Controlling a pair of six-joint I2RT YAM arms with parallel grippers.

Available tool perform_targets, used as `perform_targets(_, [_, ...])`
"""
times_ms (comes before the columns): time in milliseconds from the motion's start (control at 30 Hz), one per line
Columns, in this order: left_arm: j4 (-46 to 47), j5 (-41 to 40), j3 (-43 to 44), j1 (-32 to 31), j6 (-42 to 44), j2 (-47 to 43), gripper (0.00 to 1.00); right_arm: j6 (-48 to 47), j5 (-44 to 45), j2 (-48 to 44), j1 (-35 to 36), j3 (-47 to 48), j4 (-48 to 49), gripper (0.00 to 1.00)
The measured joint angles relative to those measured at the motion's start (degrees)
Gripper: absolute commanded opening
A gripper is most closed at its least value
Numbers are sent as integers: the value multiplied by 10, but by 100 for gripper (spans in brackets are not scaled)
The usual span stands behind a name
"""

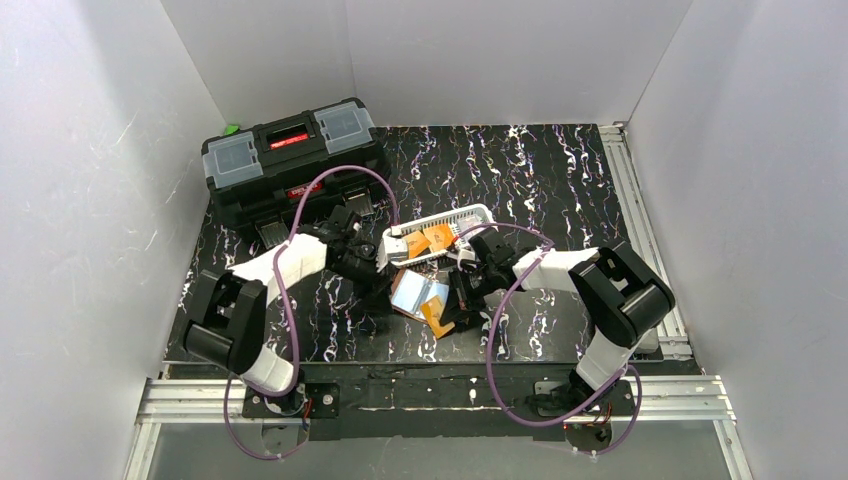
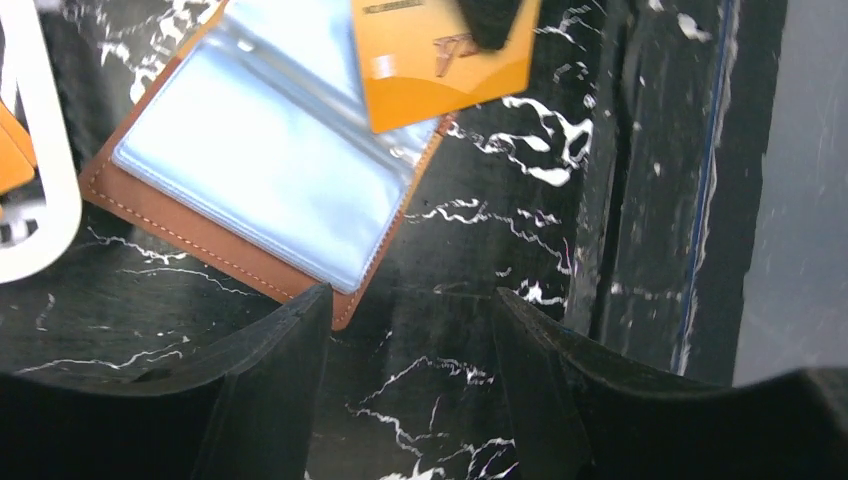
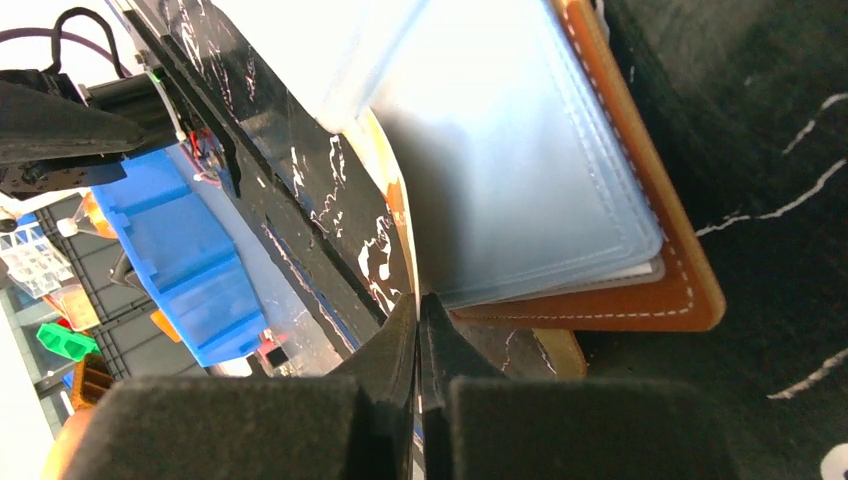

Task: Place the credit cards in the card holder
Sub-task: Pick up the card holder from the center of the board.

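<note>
Marbled table (image 1: pixel 560 180), white walls (image 1: pixel 480 60), pinched credit card (image 2: pixel 440 60).

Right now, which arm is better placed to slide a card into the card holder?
Right: the right gripper pinches an orange card at the edge of the open card holder; the left gripper is open and empty.

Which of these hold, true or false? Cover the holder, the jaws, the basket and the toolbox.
1. The card holder lies open, clear sleeves up. True.
2. The left jaws grip the orange card. False: they stand open and empty; the right jaws are shut on it.
3. The white basket holds more orange cards. True.
4. The black toolbox stands open. False: its lid is shut.
</note>
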Motion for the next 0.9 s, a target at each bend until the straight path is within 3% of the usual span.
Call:
perform_targets(233, [83,-99,10,-23,-214,51,59,0,-2,-3,0,-16,11,1])
perform_targets(500, [129,-161,37,-32,-332,92,58,0,-8,-3,-5,-18,17,1])
perform_targets(900, [155,-108,51,-31,-396,126,7,0,-17,-10,-17,-24,20,1])
